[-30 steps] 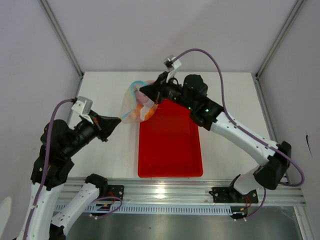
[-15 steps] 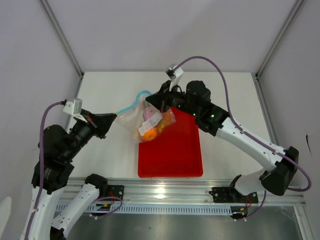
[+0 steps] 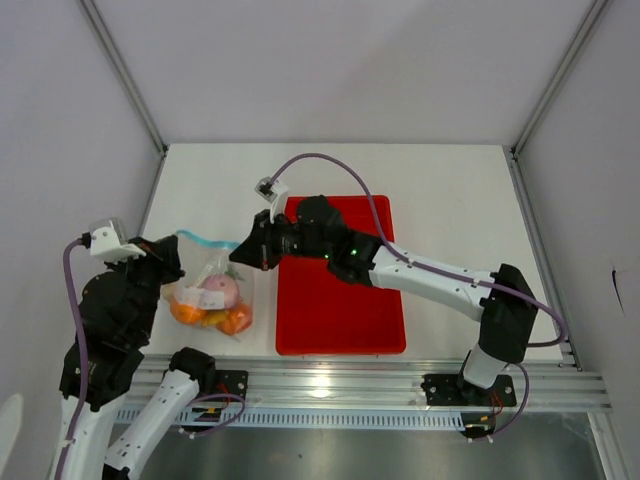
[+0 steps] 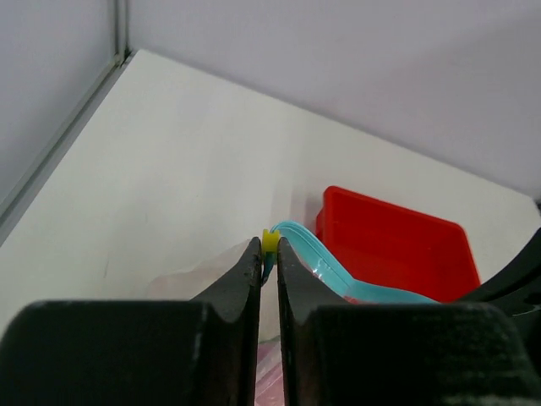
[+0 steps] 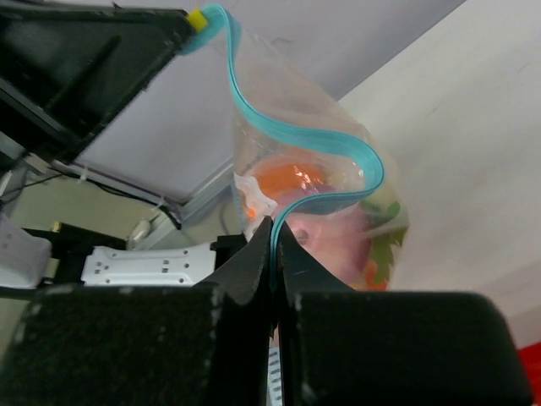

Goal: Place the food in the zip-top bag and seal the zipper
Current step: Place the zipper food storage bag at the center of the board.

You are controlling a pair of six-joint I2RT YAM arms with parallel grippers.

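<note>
Holds the small clear floppy zip-top bag (image 3: 200, 272), already loaded with toy produce pieces (image 3: 212, 305), left of the red rectangular plastic tray (image 3: 340, 320), left gripper (image 4: 269, 249) clamped on the yellow end tab (image 4: 270, 240) of the thin blue zipper strip (image 3: 207, 238), right gripper (image 5: 272, 233) clamped further along, sealing seemingly unfinished.

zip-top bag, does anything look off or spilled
Nothing spilled: the food sits inside the zip-top bag, left of the red tray. Only the zipper looks odd: pinched at its yellow end by the left gripper and further along by the right gripper, it snakes instead of running straight.
</note>
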